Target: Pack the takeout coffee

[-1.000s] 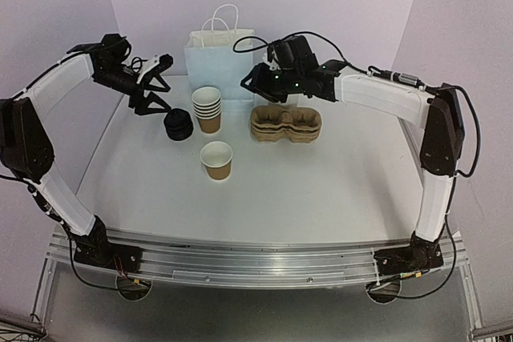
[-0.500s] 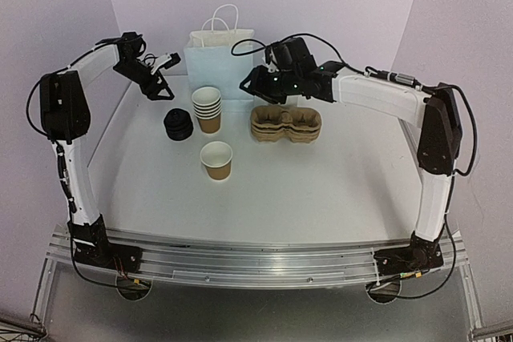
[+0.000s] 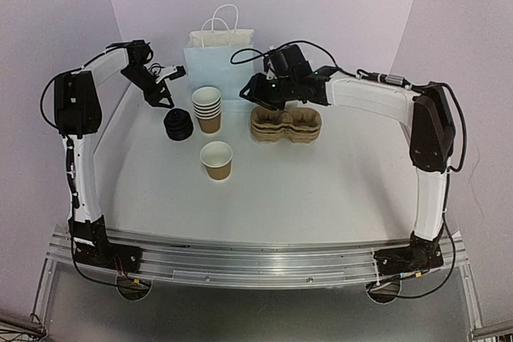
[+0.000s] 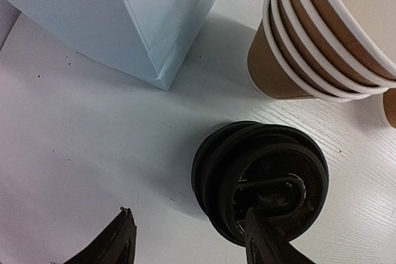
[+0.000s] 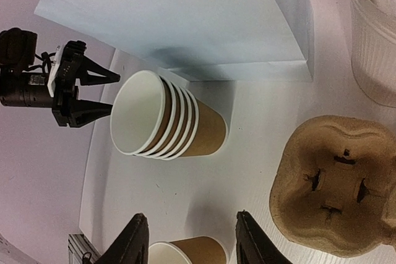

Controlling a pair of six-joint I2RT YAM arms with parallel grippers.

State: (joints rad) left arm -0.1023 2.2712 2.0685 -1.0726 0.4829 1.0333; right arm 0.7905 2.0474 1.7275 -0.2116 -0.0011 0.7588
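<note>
A stack of several brown kraft cups stands in front of the white paper bag. One single kraft cup stands nearer the middle of the table. A stack of black lids sits left of the cups. My left gripper is open and empty, above and behind the lids. In the left wrist view the lids lie just ahead of its right fingertip. My right gripper is open and empty, right of the cup stack and above the single cup.
A stack of brown pulp cup carriers lies right of the cups and also shows in the right wrist view. A ribbed white cup stands beside the bag. The table's left wall edge runs close behind the left gripper.
My left arm has pulled in away from the left wall, and its gripper has shifted slightly right, still open above the lids. My right gripper has edged a little left toward the cup stack.
</note>
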